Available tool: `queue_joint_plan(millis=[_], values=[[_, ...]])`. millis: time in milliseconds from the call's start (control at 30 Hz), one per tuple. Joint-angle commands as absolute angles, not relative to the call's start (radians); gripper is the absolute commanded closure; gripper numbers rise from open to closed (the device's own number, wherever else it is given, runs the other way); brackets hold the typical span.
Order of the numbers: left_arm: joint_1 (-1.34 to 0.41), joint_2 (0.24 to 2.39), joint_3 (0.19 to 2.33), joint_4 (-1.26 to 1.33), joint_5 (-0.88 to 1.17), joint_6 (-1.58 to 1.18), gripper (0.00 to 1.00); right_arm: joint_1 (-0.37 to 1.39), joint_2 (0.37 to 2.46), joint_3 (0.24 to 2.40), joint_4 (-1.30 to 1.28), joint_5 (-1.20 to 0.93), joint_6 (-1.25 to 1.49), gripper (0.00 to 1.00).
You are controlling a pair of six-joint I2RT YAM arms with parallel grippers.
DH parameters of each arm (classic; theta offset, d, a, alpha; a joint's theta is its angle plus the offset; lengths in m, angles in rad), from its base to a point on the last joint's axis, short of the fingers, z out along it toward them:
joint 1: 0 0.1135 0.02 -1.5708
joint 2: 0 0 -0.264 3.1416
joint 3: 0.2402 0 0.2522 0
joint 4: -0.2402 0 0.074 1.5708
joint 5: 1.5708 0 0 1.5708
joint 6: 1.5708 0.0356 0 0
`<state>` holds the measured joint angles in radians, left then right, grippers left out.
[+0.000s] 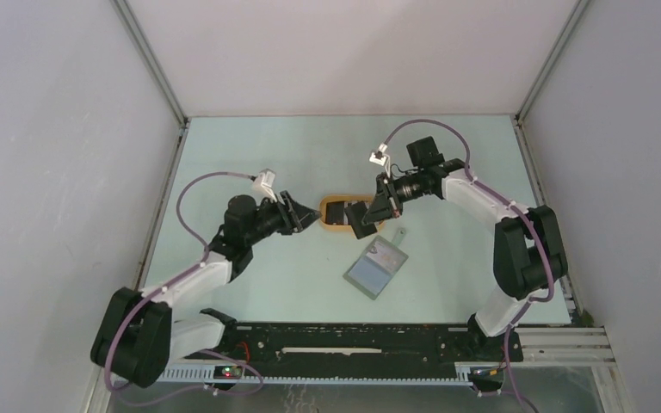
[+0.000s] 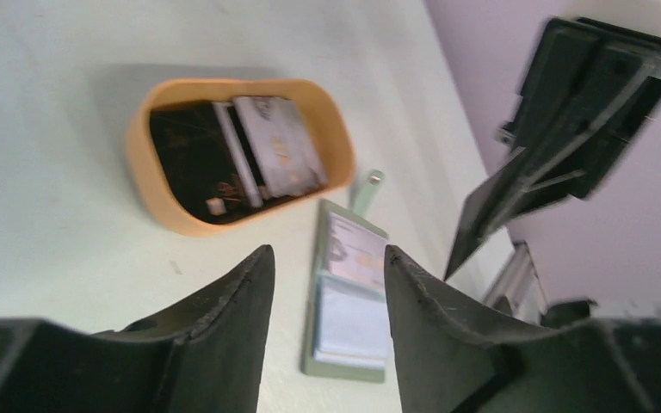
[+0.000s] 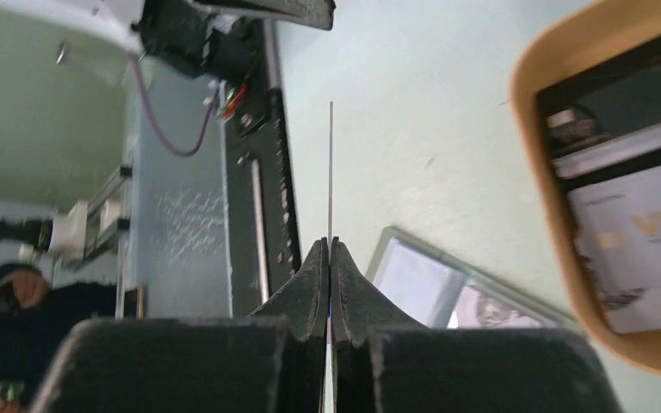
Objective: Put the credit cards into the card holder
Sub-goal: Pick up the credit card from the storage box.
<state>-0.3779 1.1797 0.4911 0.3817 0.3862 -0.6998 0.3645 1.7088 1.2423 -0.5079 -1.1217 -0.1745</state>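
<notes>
The grey-green card holder (image 1: pixel 376 268) lies open and flat on the table, near side of the orange tray; it also shows in the left wrist view (image 2: pixel 349 301) and the right wrist view (image 3: pixel 430 284). My right gripper (image 1: pixel 377 209) is shut on a dark credit card (image 1: pixel 361 225), held in the air above the tray's right end. That card shows edge-on (image 3: pixel 330 172) between the shut fingers (image 3: pixel 330 245). More credit cards, black (image 2: pixel 185 159) and whitish (image 2: pixel 275 151), lie in the tray. My left gripper (image 1: pixel 305 215) is open and empty at the tray's left end (image 2: pixel 327 254).
The orange oval tray (image 1: pixel 336 227) sits mid-table between the two grippers; its rim shows in the left wrist view (image 2: pixel 151 202) and the right wrist view (image 3: pixel 538 172). A black rail (image 1: pixel 353 340) runs along the near table edge. Walls close in on three sides.
</notes>
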Motion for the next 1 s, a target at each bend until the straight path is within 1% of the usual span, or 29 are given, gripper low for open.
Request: queue_joint_plan(millis=[0, 67, 167, 433, 733, 967], values=[[-0.421, 1.043, 0.398, 0.604, 0.524, -0.752, 0.42, 0.384, 1.649, 1.21, -0.731, -1.312, -0.508, 1.0], [-0.46, 1.005, 0.383, 0.628, 0.546, -0.765, 0.42, 0.389, 1.634, 1.2, -0.752, -1.35, -0.544, 1.0], [-0.533, 0.962, 0.351, 0.668, 0.525, -0.759, 0.41, 0.395, 1.614, 1.198, -0.772, -1.372, -0.574, 1.0], [-0.727, 0.97, 0.263, 0.872, 0.36, -0.695, 0.42, 0.401, 1.571, 1.184, -0.782, -1.444, -0.583, 1.0], [-0.8, 1.083, 0.314, 0.967, 0.369, -0.666, 0.45, 0.41, 1.518, 1.148, -0.738, -1.451, -0.55, 1.0], [-0.834, 1.127, 0.331, 1.016, 0.385, -0.669, 0.5, 0.417, 1.518, 1.14, -0.731, -1.447, -0.547, 1.0]])
